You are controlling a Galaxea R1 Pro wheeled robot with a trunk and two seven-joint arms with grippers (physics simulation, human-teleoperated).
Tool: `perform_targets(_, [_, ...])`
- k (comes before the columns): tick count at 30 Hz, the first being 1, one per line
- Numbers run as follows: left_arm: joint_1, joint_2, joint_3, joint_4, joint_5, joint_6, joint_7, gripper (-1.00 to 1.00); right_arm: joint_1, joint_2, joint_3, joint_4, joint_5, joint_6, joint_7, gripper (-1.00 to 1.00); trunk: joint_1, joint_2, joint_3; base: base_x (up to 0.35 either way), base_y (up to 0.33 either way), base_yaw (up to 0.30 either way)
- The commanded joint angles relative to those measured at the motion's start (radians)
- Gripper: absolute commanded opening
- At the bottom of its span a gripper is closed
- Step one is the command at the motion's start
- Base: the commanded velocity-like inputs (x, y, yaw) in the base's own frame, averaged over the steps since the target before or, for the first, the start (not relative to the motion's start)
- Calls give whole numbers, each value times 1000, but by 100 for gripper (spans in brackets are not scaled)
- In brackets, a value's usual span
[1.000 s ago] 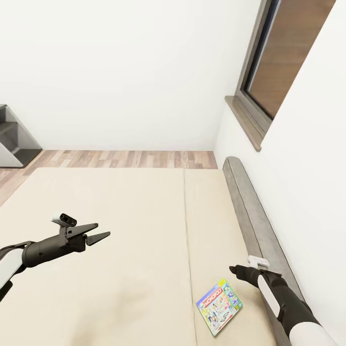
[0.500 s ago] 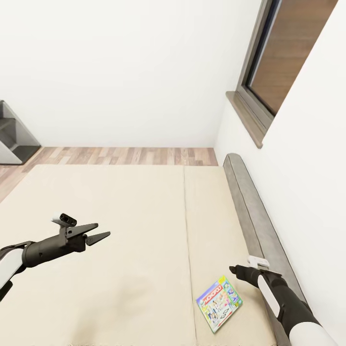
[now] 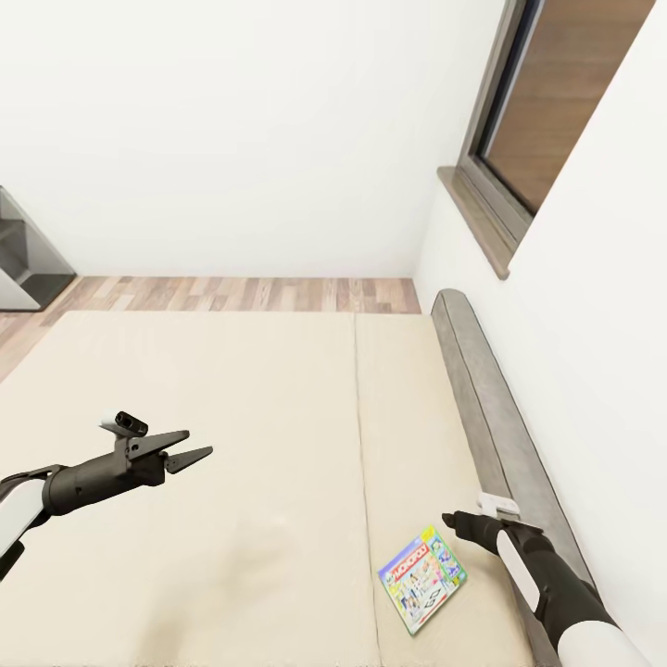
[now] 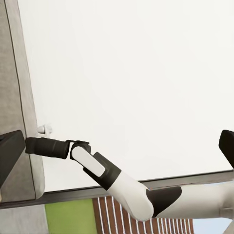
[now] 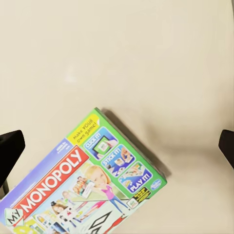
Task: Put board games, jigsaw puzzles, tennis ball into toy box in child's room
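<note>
The Monopoly board game [image 3: 422, 579] lies flat on the cream bed [image 3: 232, 417], on the narrower strip of mattress to the right of the seam, near the grey headboard [image 3: 482, 408] that runs along the white wall. It sits askew, one corner pointing toward the seam. In the right wrist view the box [image 5: 87, 185] shows its lettering plainly, though its far end runs off the frame, so I can't see the whole lid.

The right gripper [image 3: 451, 520] hangs just beside the box on the headboard side, above the mattress and not touching it. From the head view its tips are a small dark stub and I can't make out their spread; in the wrist view the two dark fingertips [image 5: 10, 153] sit at opposite edges of the frame, so the jaws are spread wide with nothing between them.

The left gripper [image 3: 190, 446] is held out over the broad part of the bed, well apart from the game, its two pointed fingers parted and holding nothing.

Beyond the bed there is a strip of wood floor [image 3: 232, 292], a window [image 3: 547, 111] with a brown sill, and at the left edge a grey cabinet [image 3: 28, 255], cut off by the frame.
</note>
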Motion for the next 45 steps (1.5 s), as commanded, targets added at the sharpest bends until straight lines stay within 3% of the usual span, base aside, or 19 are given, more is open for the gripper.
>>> perform_targets(1, [-1,1,-2,0,2,3,-2,100,0,0,-3,-1,0,6,4,100,0,-2,-3,0,0,0])
perform_targets(27, [-1,0,-2,0,2,2,0,100,0,1,-3,-1,-1,4,4,100,0,-2,-43,0,0,0])
perform_targets(45, [-1,-7,-3,0,2,2,-2,100,-30,20,-4,8,-1,3,3,100,0,-2,-71,0,0,0])
